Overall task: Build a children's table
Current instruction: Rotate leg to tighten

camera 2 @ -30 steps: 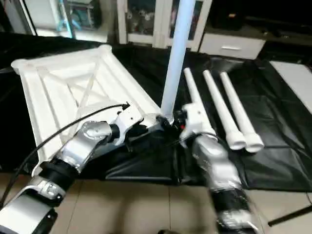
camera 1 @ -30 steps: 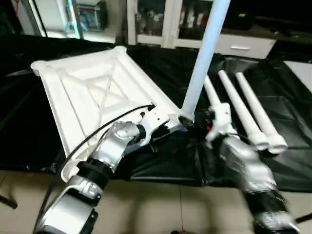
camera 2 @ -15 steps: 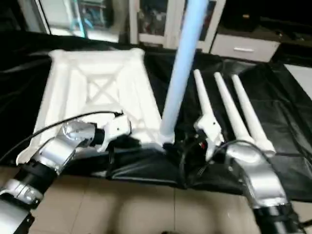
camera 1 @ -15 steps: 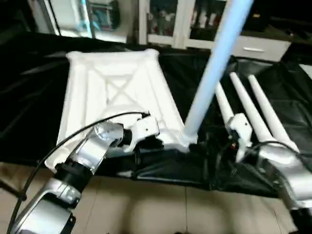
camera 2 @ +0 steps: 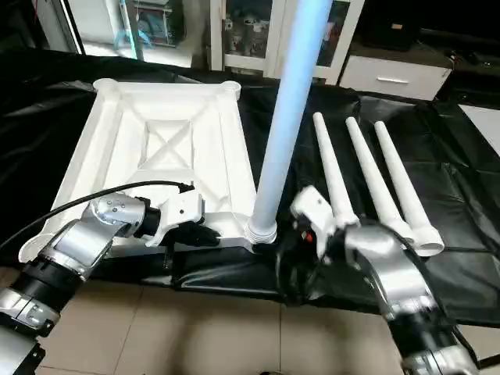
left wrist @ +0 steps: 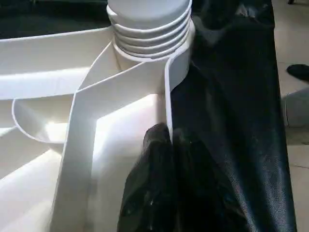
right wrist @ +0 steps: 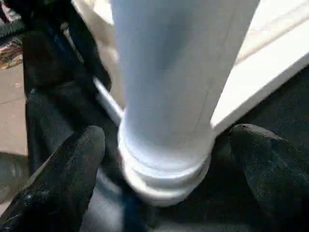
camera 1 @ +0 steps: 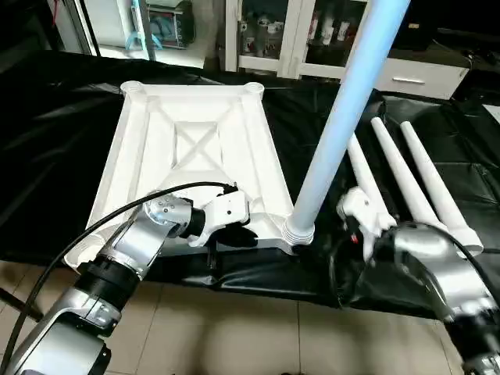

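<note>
- The white tabletop (camera 1: 195, 156) lies underside up on the table (camera 1: 62, 141), which is draped in black sheeting; I see the X-ribs and round corner sockets facing up.
- One leg (camera 1: 344, 117) stands upright in the near corner socket closest to my right arm, its ribbed end (left wrist: 149, 29) seated at the socket mouth. It leans slightly away from me as it rises out of view.
- Three more legs (camera 2: 375, 183) lie side by side on the sheeting to the right of the tabletop, ribbed ends toward me, well apart from the standing one.
- My left hand (camera 1: 234, 234) sits at the tabletop's near edge, just beside the socketed corner. In the left wrist view its black fingers (left wrist: 159, 188) are closed on the tabletop's thin edge wall, which runs between them.
- My right hand (right wrist: 159, 159) is spread wide around the base of the standing leg; one finger (right wrist: 72, 169) shows on each side of the ribbed end, neither clearly touching it.
- A black cable (camera 1: 117, 219) loops over my left forearm.
</note>
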